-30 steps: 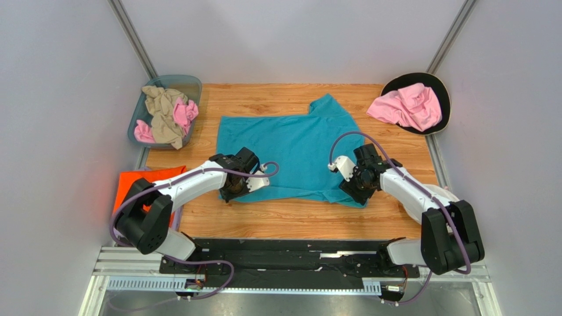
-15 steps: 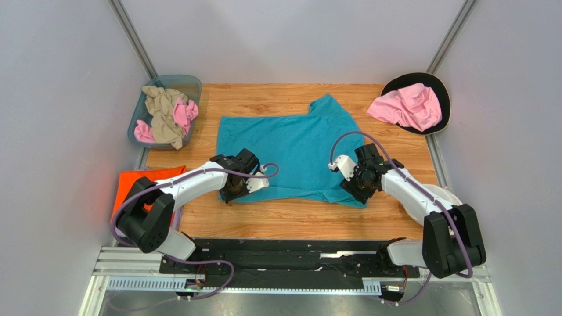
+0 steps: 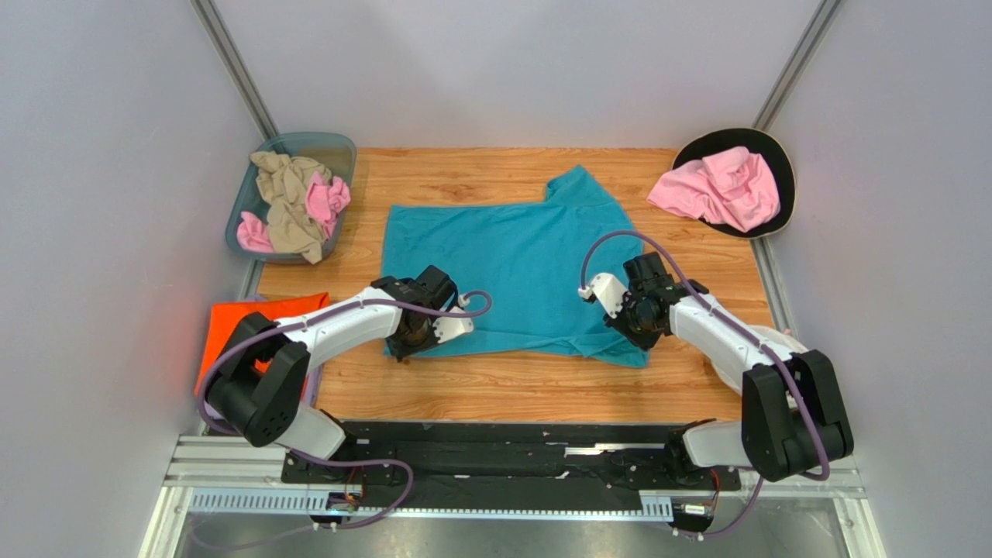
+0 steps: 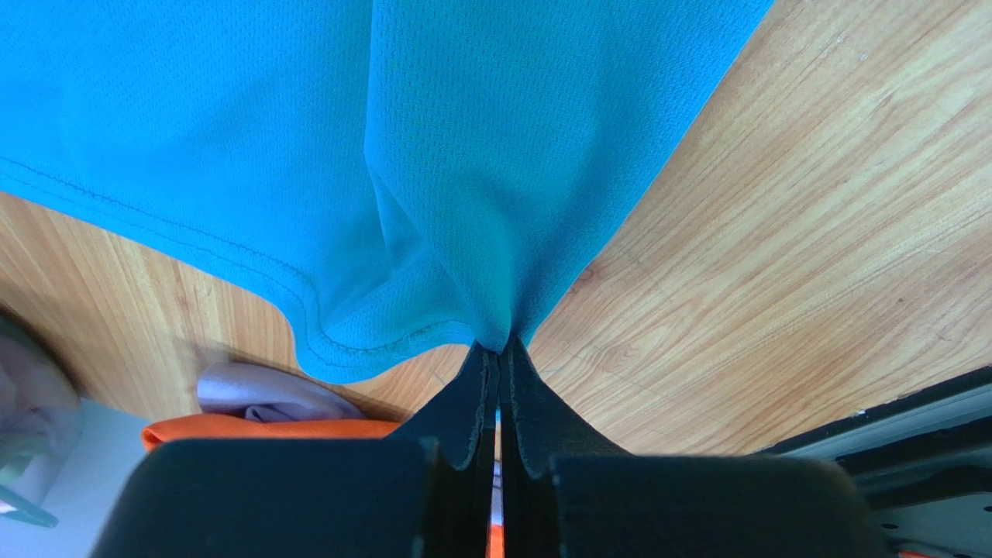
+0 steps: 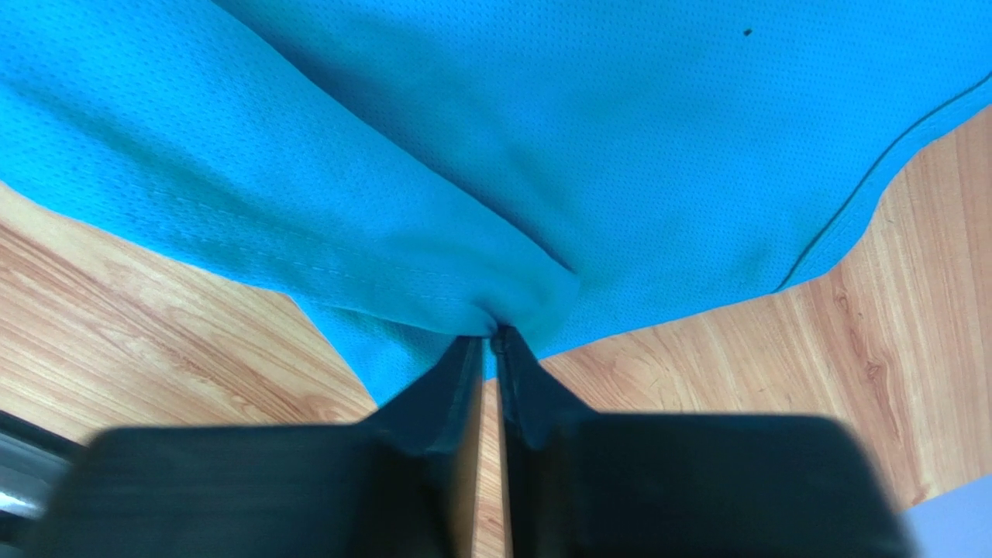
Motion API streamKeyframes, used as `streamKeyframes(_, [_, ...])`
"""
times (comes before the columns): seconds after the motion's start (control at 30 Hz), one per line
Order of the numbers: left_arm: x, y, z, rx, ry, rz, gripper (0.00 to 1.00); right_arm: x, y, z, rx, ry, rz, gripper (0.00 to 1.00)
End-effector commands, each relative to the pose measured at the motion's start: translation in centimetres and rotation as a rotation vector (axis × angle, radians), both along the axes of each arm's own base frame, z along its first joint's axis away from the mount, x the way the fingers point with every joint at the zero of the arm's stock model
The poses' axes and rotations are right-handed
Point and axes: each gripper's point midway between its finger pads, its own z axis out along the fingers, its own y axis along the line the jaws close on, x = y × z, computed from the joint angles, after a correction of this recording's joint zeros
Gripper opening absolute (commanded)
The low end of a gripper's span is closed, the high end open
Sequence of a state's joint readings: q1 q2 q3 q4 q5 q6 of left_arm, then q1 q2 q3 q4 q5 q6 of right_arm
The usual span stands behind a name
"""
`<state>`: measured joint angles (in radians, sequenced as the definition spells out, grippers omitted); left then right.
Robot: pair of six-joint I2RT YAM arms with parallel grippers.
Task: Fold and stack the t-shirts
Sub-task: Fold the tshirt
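A teal t-shirt point(image 3: 512, 262) lies spread on the wooden table point(image 3: 466, 384), one sleeve pointing to the back. My left gripper point(image 3: 408, 337) is shut on the shirt's near left hem; the pinched teal cloth point(image 4: 466, 209) bunches at the fingertips in the left wrist view. My right gripper point(image 3: 629, 326) is shut on the near right hem, with the cloth point(image 5: 489, 233) gathered between the fingers and lifted a little off the wood.
A teal bin point(image 3: 250, 192) at the back left holds beige and pink shirts. A pink shirt point(image 3: 720, 186) lies on a black round tray point(image 3: 783, 163) at the back right. An orange folded shirt point(image 3: 233, 320) lies off the table's left edge.
Both grippers have stayed about where they were, and the near hem looks the same. The left gripper has stayed shut; the right has closed from half open.
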<state>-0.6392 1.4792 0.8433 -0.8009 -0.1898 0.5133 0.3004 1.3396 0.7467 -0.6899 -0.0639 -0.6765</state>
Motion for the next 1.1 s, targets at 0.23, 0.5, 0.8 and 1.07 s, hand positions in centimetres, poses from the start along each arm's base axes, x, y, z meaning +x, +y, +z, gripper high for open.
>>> streamKeyframes(0.23, [0.0,-0.2,0.1,-0.020,-0.020,0.018,0.00,-0.1,0.0,2.3,0.018,-0.046,-0.020,0.00])
streamKeyframes(0.5, [0.5,-1.1,2.0,-0.096,-0.075,0.008,0.00,-2.5,-0.1,6.8,0.066,-0.085,-0.016,0.00])
streamKeyframes(0.8, [1.1,-1.5,4.2,-0.137,-0.139,0.004,0.00,-3.0,-0.3,10.6,0.093,-0.182,-0.035,0.00])
streamKeyframes(1.07, [1.7,-1.2,5.2,-0.115,-0.163,0.003,0.00,-0.2,0.0,13.7,0.084,-0.246,-0.048,0.00])
